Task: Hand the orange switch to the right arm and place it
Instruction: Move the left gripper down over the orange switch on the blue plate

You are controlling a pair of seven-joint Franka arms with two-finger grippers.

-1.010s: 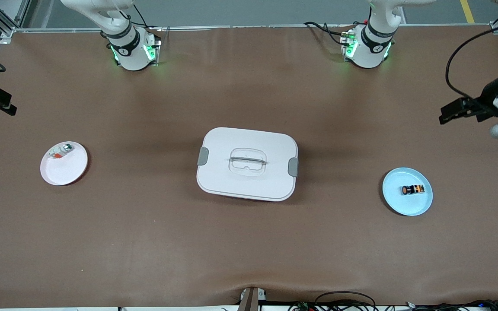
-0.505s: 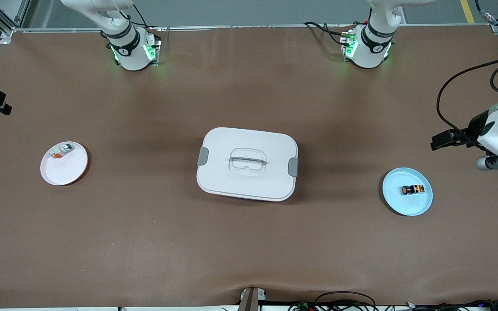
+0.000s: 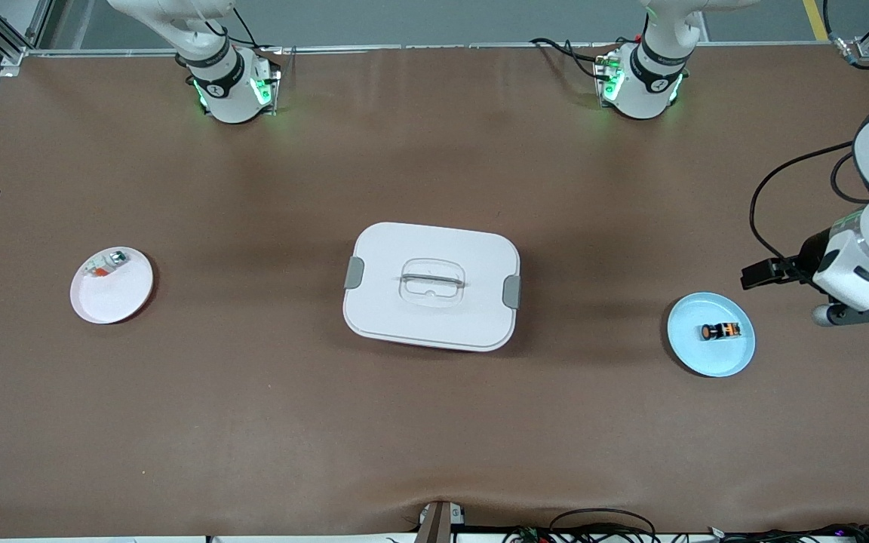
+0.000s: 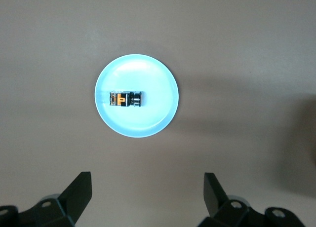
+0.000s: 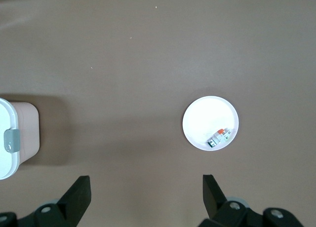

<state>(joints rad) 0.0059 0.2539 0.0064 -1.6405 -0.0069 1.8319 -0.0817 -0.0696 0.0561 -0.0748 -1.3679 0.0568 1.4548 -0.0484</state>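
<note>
A brown table (image 3: 434, 422) stretches between two white robot arms that reach in from its two short ends. The orange switch (image 3: 720, 330) lies on its side in the middle of a light blue plate (image 3: 691, 354) toward the left arm's end of the table, untouched. The left gripper (image 4: 147, 190) hangs in the air above the table just beside that plate, its two black fingers (image 4: 79, 192) spread wide with nothing between them; its wrist camera looks straight down on the switch and plate. A white lidded box (image 3: 431, 286) with grey latches sits at the table's centre. Toward the right arm's end, a white plate (image 3: 114, 298) holds a small whitish clear part (image 3: 106, 264) with orange and green bits near its rim. The right gripper (image 5: 146, 190) is high over the table between the box and the white plate, its fingers likewise wide apart and empty. The two plates lie well apart, the box between them.
</note>
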